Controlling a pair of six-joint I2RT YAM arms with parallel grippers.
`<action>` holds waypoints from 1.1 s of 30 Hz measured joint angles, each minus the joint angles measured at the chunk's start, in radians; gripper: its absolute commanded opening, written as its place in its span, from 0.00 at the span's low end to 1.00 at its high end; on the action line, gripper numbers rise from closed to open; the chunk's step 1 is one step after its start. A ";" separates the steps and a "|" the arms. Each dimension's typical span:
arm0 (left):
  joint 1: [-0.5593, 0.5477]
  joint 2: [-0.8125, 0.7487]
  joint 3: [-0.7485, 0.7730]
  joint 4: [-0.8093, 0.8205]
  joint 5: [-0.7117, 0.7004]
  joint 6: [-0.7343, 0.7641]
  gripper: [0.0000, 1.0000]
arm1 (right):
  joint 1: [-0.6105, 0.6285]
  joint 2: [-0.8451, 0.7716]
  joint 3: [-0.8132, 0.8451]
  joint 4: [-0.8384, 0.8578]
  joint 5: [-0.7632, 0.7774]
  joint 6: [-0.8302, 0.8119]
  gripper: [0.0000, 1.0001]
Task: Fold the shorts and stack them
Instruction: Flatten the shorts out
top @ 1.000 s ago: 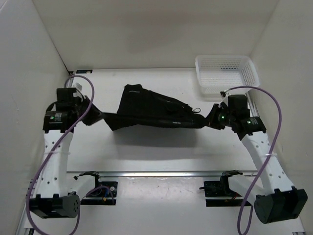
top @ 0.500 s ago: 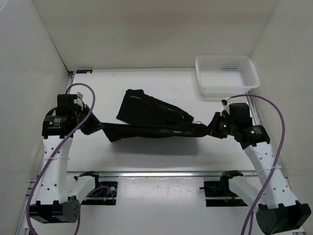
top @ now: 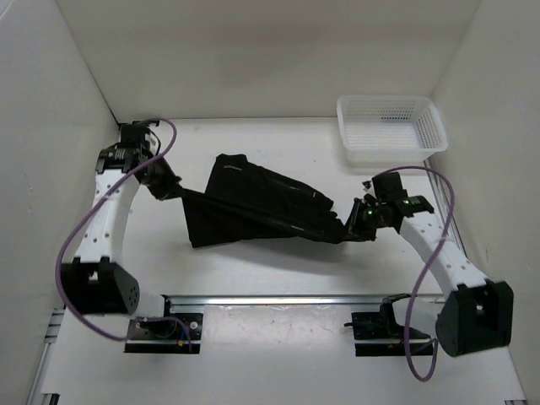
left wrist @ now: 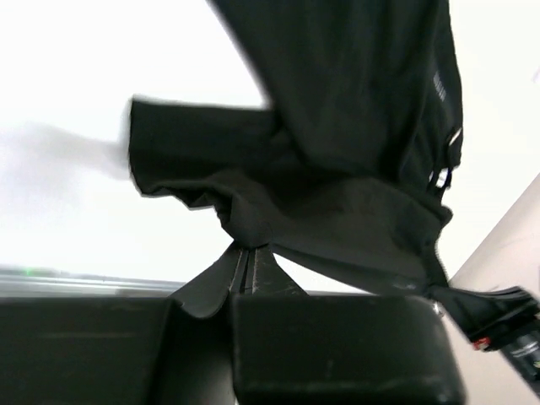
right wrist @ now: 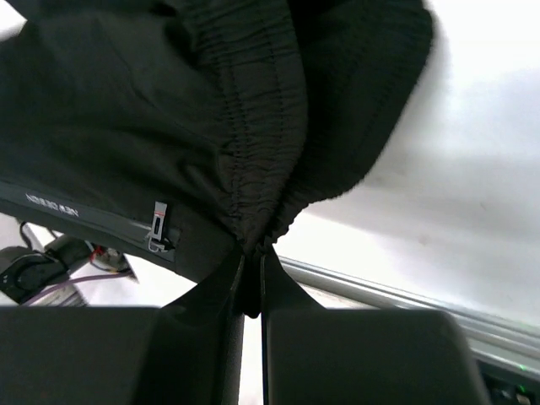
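The black shorts hang stretched between my two grippers over the middle of the table, the far corner resting near the back. My left gripper is shut on the shorts' left end; in the left wrist view the shorts bunch right at the left gripper. My right gripper is shut on the right end. The right wrist view shows the shorts' elastic waistband pinched at the right gripper, with a zip pull beside it.
A white mesh basket stands at the back right corner, close behind my right arm. White walls close in the table on the left, back and right. A metal rail runs along the near edge.
Both arms have lowered their grippers. The shorts dropped from a taut narrow band into a wider hanging sheet, its lower edge now nearer the table.
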 measured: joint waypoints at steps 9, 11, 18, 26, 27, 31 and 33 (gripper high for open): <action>-0.024 0.422 0.400 0.038 -0.006 0.012 0.10 | 0.025 0.245 0.167 0.090 0.011 -0.006 0.00; -0.033 0.490 0.486 0.044 -0.008 0.016 0.10 | 0.025 0.262 0.220 0.093 0.033 -0.006 0.00; -0.019 0.691 0.972 -0.017 0.019 0.029 0.10 | -0.002 0.418 0.629 0.037 0.074 -0.056 0.00; 0.112 0.645 1.149 0.138 0.130 -0.014 0.10 | -0.017 0.695 1.236 0.102 0.027 -0.083 0.00; 0.118 0.617 1.137 0.150 0.134 -0.015 0.10 | -0.010 0.679 1.230 0.110 0.019 -0.084 0.00; 0.119 0.431 0.940 0.201 0.144 0.009 0.10 | 0.005 0.541 1.008 0.170 0.015 -0.093 0.00; 0.117 0.307 0.750 0.231 0.149 0.027 0.10 | 0.007 0.447 0.829 0.193 0.010 -0.095 0.00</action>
